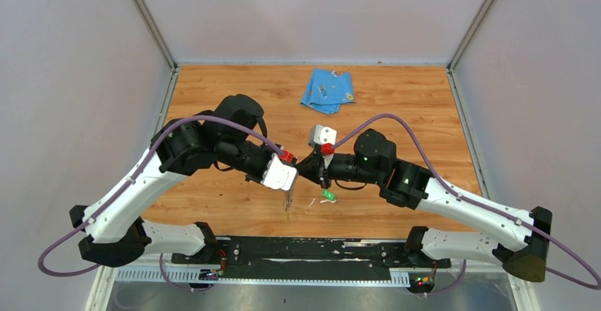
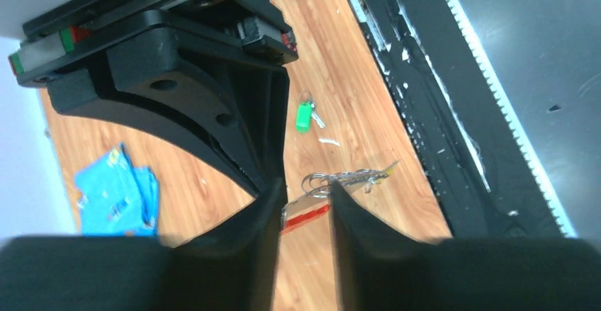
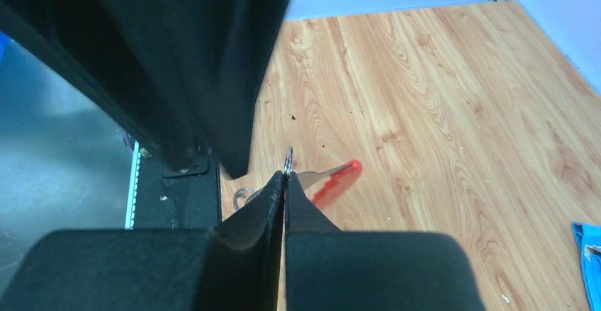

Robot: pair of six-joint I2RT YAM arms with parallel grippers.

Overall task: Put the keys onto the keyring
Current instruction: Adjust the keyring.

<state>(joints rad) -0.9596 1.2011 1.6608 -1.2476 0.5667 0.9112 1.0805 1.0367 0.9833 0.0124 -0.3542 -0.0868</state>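
Observation:
The keyring [image 2: 306, 215], a flat silvery piece with a red strip, lies across the gap between my left gripper's [image 2: 303, 201] parted fingers, above the wood. Wire rings [image 2: 333, 180] run from it to a yellow tip [image 2: 387, 166]. My right gripper [image 3: 285, 175] is shut, pinching a metal ring of the keyring at its tips, with the red strip [image 3: 337, 181] just beyond. From above, both grippers [image 1: 287, 183] [image 1: 306, 171] meet mid-table and the keyring [image 1: 288, 201] dangles below them. The green-tagged key [image 1: 327, 195] [image 2: 303, 116] lies loose on the table.
A folded blue cloth [image 1: 327, 90] [image 2: 117, 190] lies at the back of the wooden table. The black base rail [image 1: 305, 249] runs along the near edge, close to the dangling keyring. Grey walls enclose the table on three sides.

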